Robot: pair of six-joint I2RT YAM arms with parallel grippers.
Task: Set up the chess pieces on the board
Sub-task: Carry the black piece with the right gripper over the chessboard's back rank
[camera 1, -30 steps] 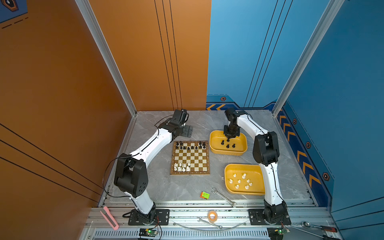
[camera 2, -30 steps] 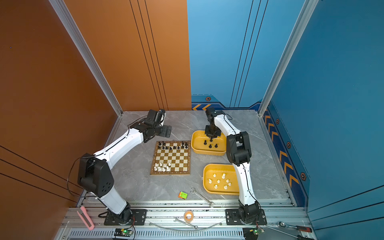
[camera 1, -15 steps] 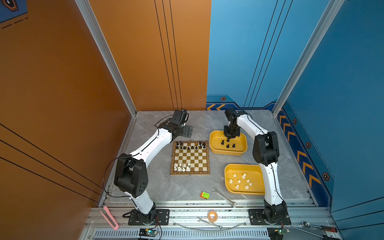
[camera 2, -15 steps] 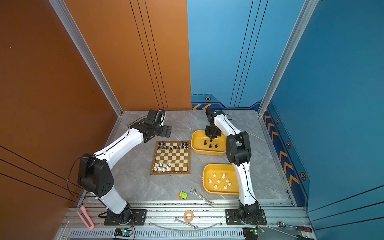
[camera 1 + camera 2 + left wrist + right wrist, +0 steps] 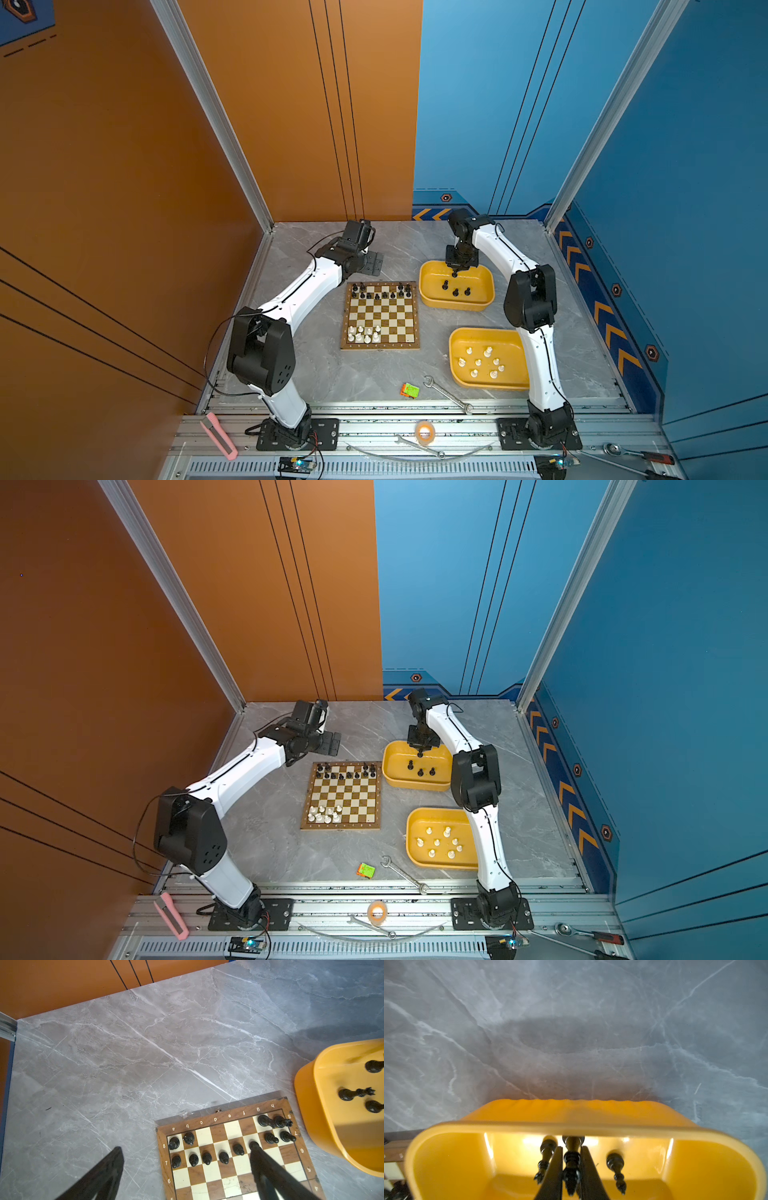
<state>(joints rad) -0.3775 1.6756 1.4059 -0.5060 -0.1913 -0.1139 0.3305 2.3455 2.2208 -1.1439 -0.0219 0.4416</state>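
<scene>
Pinching black piece (image 5: 572, 1160) w/ R hand (image 5: 571, 1149) in yellow tray (image 5: 508, 1126), piece type unclear; L hand (image 5: 186, 1147) spread.

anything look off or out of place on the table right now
Only stray clutter: a wrench and a small green-and-orange block lie on the table between the board and the arm bases, unrelated to chess. The pieces on the board look upright.

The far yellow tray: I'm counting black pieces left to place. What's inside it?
Three loose black pieces sit inside the far yellow tray, and the right gripper pinches a fourth piece. The gripper covers the tray's far strip, so anything beneath it is unseen.
</scene>
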